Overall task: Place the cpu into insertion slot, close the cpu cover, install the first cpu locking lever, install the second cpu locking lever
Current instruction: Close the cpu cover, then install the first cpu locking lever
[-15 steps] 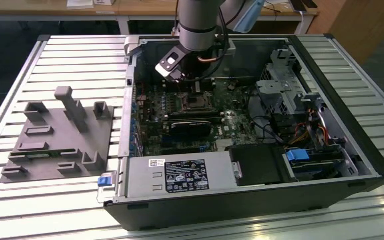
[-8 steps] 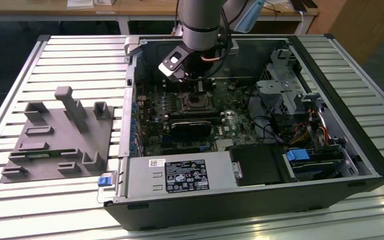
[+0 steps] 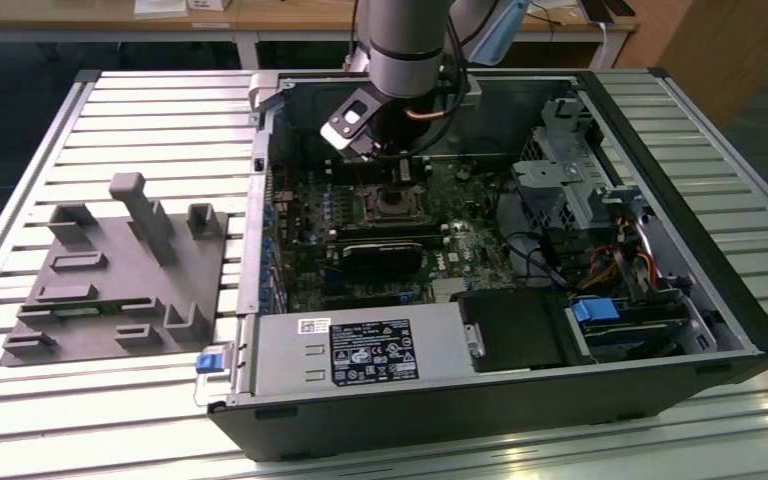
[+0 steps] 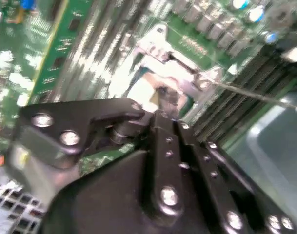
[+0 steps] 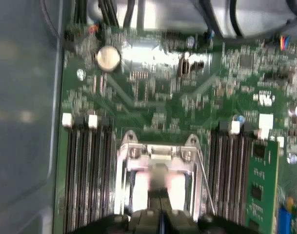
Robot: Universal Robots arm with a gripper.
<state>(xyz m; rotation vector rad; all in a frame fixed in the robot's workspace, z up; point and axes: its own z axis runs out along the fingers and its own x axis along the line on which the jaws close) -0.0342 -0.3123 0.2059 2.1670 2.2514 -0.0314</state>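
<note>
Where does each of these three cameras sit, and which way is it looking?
Exterior view: off the arm, above the open computer case, looking down into it; the arm and end effector show.
First wrist view: on the wrist, looking along the end effector at the insertion slot.
Second wrist view: on the wrist, slanting past the end effector onto that slot.
Shared: both wrist views show the slot and green circuit board.

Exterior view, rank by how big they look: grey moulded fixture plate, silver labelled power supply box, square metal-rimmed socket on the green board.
1. Grey moulded fixture plate
2. Silver labelled power supply box
3. Square metal-rimmed socket, clearly smallest
</note>
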